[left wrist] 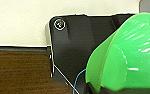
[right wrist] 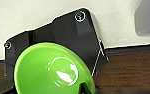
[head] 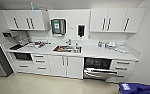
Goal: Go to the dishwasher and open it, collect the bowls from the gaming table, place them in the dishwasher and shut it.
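Right fingers (right wrist: 84, 88) grip green bowl (right wrist: 53, 70); dishwasher (head: 98, 65) open.

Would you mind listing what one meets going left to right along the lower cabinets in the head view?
Dark built-in oven → white drawers → white cabinet doors under the sink → dishwasher with its door partly lowered → more white drawers.

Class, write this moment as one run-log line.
robot: facing kitchen counter | dishwasher: door down, open | green bowl: close to both wrist cameras, holder unclear
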Controlling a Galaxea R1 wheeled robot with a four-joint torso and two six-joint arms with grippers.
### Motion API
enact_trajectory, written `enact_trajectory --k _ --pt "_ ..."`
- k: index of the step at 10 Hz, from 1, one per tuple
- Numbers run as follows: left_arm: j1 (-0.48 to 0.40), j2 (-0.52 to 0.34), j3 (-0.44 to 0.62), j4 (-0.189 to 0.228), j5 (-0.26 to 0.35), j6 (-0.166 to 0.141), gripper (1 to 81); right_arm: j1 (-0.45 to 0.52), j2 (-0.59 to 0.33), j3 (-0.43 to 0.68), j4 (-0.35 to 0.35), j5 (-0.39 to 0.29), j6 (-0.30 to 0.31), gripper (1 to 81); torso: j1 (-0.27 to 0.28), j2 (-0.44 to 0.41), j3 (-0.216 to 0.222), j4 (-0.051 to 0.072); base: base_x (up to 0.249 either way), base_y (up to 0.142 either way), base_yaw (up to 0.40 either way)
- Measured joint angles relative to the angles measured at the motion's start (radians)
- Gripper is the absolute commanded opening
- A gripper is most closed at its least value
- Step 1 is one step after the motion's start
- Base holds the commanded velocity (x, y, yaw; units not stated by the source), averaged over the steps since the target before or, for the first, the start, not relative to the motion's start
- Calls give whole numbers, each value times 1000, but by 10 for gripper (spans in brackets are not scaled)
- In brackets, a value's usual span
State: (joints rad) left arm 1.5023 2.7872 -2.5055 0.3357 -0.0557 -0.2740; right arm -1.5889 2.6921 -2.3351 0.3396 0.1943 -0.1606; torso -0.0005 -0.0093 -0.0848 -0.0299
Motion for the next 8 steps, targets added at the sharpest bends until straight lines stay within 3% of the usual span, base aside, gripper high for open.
enact_trajectory --k 8 --pt "0 1 -1 0 2 0 10 -1 1 -3 0 -1 0 10 0 0 0 0 139 0 0"
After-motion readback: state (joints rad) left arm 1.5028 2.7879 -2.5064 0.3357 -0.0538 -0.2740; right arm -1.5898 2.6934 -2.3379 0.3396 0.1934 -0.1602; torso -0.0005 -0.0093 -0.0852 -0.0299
